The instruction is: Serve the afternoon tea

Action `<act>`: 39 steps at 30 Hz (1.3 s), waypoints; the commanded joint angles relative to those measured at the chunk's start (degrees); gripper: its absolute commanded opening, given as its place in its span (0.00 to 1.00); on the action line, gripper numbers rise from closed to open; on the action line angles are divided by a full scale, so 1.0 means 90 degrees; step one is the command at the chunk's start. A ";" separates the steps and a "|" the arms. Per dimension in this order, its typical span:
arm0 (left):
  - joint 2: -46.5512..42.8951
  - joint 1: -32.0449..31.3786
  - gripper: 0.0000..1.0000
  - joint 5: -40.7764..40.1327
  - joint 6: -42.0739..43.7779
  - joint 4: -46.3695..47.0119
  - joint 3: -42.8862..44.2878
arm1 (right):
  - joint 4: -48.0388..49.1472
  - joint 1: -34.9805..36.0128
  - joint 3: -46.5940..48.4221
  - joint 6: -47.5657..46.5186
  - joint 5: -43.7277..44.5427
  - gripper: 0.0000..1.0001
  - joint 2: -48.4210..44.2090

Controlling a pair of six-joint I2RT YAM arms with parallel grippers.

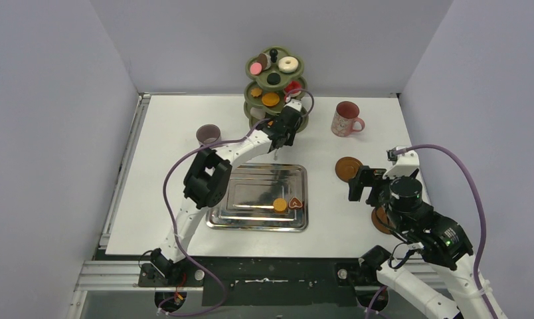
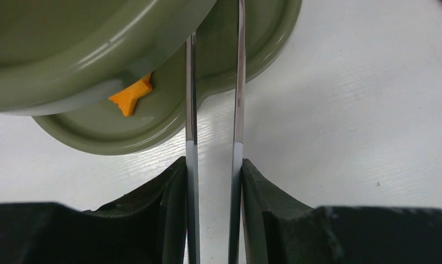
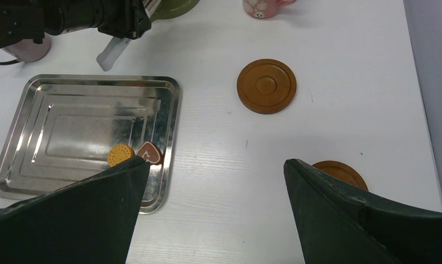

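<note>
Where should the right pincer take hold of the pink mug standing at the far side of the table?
Probably its near wall, from above: the pink mug stands upright, mouth open, so the open right pincer can straddle the rim. Its handle points right; stay clear of that side.

A white table (image 1: pixel 171 126) is occupied by a steel tray (image 1: pixel 258 226), an olive-green three-tier stand (image 2: pixel 54 55), a pink mug (image 1: pixel 346 119), a mauve mug (image 1: pixel 208 135), a brown coaster (image 3: pixel 266 86) and a second coaster (image 3: pixel 340 171).

Bright, even overhead light, soft shadows on the white desk (image 1: pixel 171 119) — glare streaks across the tray (image 1: pixel 251 189), stand (image 2: pixel 70 55) blurred close-up, left wrist view.
</note>
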 commanded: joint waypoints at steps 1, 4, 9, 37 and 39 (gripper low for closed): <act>0.0050 0.0079 0.21 0.0124 0.0048 0.0157 0.0425 | 0.0243 -0.0035 0.0158 -0.0036 0.0275 1.00 0.0003; -0.0042 0.0074 0.21 0.0173 0.0099 0.0147 0.0442 | 0.0244 -0.0043 0.0136 0.0047 0.0269 1.00 -0.0017; -0.0555 0.0041 0.22 0.0449 0.0079 0.0222 0.0054 | 0.0259 -0.0035 0.0106 0.0106 0.0215 1.00 -0.0018; -0.4505 -0.0626 0.29 0.1762 -0.0507 -0.1959 -0.3313 | -0.0588 -0.0037 0.0718 -0.0142 0.0128 1.00 -0.0542; -0.4832 -0.0781 0.29 0.1718 -0.0467 -0.2242 -0.3502 | -0.0649 -0.0035 0.0731 -0.0116 0.0149 1.00 -0.0613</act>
